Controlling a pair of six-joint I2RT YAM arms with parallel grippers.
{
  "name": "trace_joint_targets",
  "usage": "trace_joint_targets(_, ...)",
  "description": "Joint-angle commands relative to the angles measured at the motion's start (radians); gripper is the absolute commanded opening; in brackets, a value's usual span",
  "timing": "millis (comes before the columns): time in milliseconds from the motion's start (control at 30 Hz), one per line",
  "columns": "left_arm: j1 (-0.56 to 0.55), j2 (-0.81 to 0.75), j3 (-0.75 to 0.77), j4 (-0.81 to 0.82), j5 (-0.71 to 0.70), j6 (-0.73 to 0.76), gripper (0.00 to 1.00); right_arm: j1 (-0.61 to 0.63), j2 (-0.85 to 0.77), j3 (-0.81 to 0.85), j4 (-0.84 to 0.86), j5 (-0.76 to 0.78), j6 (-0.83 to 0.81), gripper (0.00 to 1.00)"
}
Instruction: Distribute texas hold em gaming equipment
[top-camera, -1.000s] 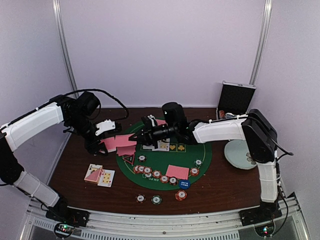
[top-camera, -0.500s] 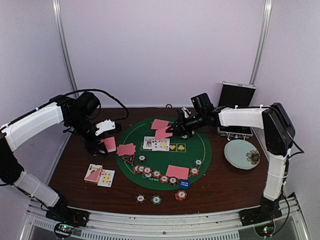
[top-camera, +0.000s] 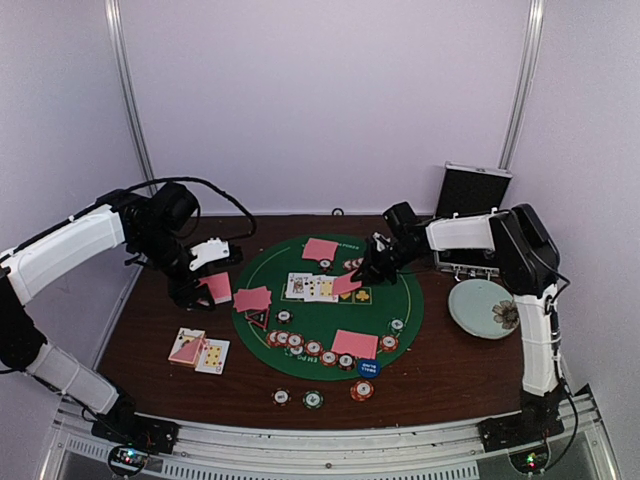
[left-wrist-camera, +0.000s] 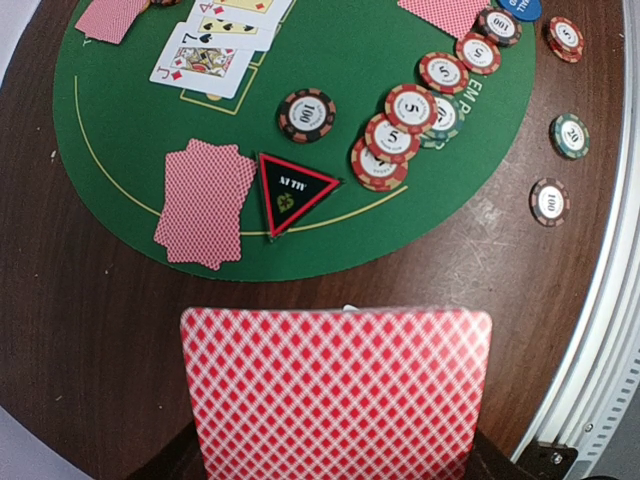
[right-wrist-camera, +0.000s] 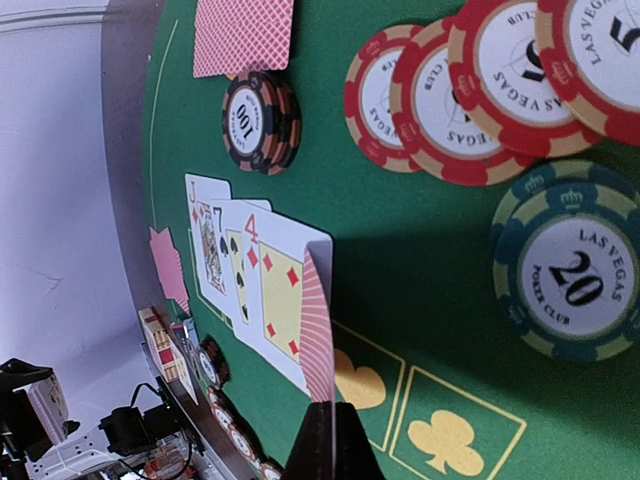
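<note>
My left gripper (top-camera: 205, 287) hangs over the bare table left of the green mat (top-camera: 400, 300), holding red-backed playing cards (top-camera: 216, 287). They fill the bottom of the left wrist view (left-wrist-camera: 335, 385) and hide the fingers. My right gripper (top-camera: 366, 270) is over the mat's middle, shut on one red-backed card (top-camera: 347, 284). That card is seen edge-on (right-wrist-camera: 318, 330), just right of the face-up jack, seven and four of diamonds (right-wrist-camera: 250, 270). Striped chips (top-camera: 300, 345) curve along the mat's front. The blue dealer disc (top-camera: 367, 367) lies beside a face-down card (top-camera: 353, 343).
A face-down pile (top-camera: 252, 298) and a black triangle marker (left-wrist-camera: 290, 190) lie at the mat's left, and one card (top-camera: 320, 249) at its back. Face-up cards (top-camera: 198, 350) lie front left. Three chips (top-camera: 313, 399) lie off the mat. The case (top-camera: 470, 205) and floral plate (top-camera: 483, 308) stand on the right.
My right gripper has drawn away from the left gripper with one card, swung to the mat's back, then come down beside the face-up cards. The left arm has stayed put.
</note>
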Motion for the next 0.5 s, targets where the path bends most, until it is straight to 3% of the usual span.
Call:
trace_joint_targets(0, 0.000, -0.029, 0.002, 0.016, 0.001, 0.013, 0.00, -0.010, 0.035, 0.051, -0.031, 0.017, -0.042, 0.00)
trace_joint_targets(133, 0.000, -0.032, -0.003, 0.015, -0.001, 0.013, 0.00, -0.013, 0.028, 0.064, -0.112, 0.074, -0.091, 0.11)
trace_joint_targets(467, 0.000, -0.026, 0.004, 0.014, 0.013, 0.011, 0.00, -0.012, -0.042, 0.040, -0.297, 0.186, -0.199, 0.53)
